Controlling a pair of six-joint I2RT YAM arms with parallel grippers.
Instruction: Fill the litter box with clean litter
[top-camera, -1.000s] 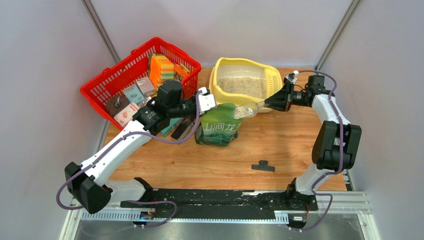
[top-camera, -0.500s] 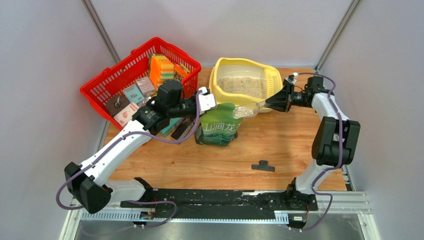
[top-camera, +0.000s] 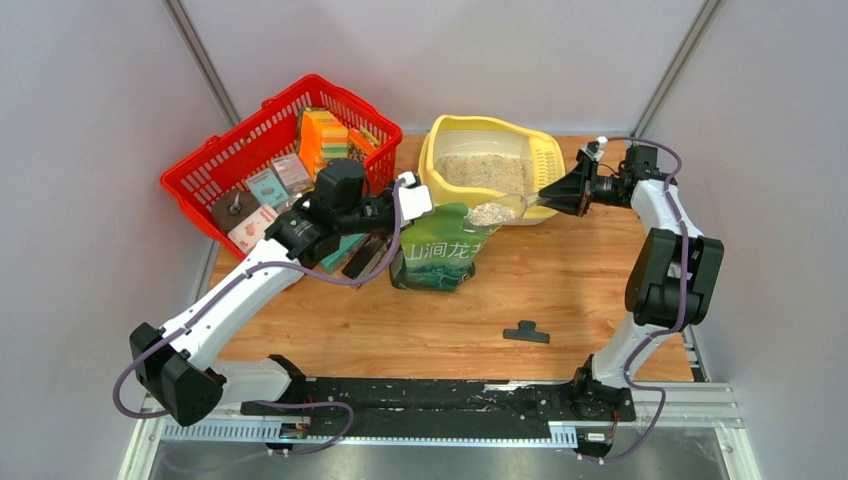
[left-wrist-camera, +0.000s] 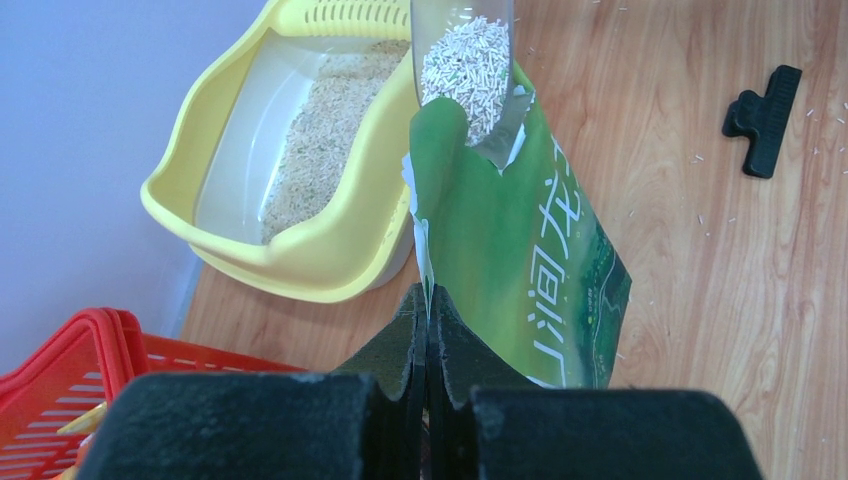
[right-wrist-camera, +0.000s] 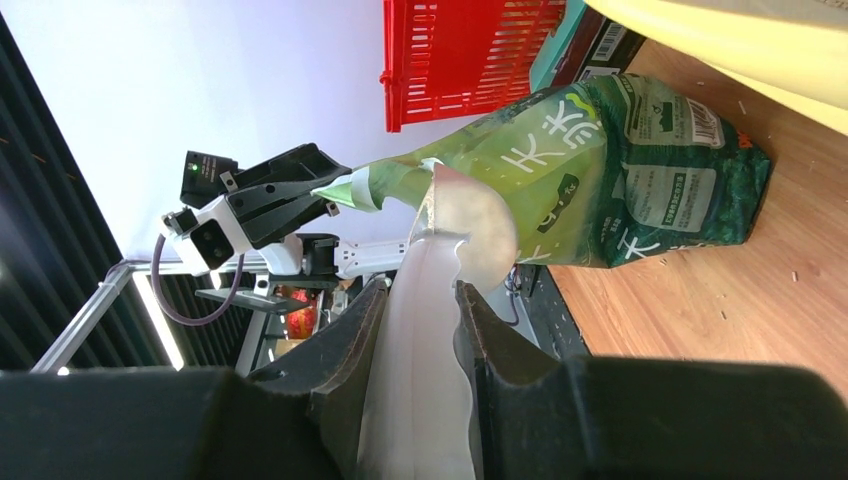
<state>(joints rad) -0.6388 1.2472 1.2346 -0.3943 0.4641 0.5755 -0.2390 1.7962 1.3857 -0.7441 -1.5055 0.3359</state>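
While the right tool (top-camera: 556, 197) clamps narrow on the handle of the clear scoop (top-camera: 492, 212), you're mid-transfer. The scoop is loaded with clean litter (left-wrist-camera: 465, 70) and sits at the mouth of the green bag (top-camera: 440, 255), just beside the near rim of the litter box (top-camera: 437, 160). The left tool (top-camera: 412, 200) is pinched flat on the bag's top edge, keeping it upright. The box stands at the far middle of the desk (top-camera: 560, 290), with a layer of granules already in its basin, so the job looks partly done.

Next move, as I read it: carry the scoop over the yellow rim, keep it level until the bowl is above the basin, then roll the wrist to tip. Tilt early and you'll likely spill onto the desk.

- **Top view:** gives the whole layout, with the red basket (top-camera: 215, 165) left of the box and a black clip (top-camera: 526, 332) lying nearer you.
- **Left wrist view:** shows what the top can't, whitish pellets heaped in the scoop and its own jaws pressed shut on the bag. You can't tell whether the scoop tip has cleared the bag flap.
- **Right wrist view:** shows both fingers (right-wrist-camera: 350, 350) against the handle's sides, but only a sliver of the box.
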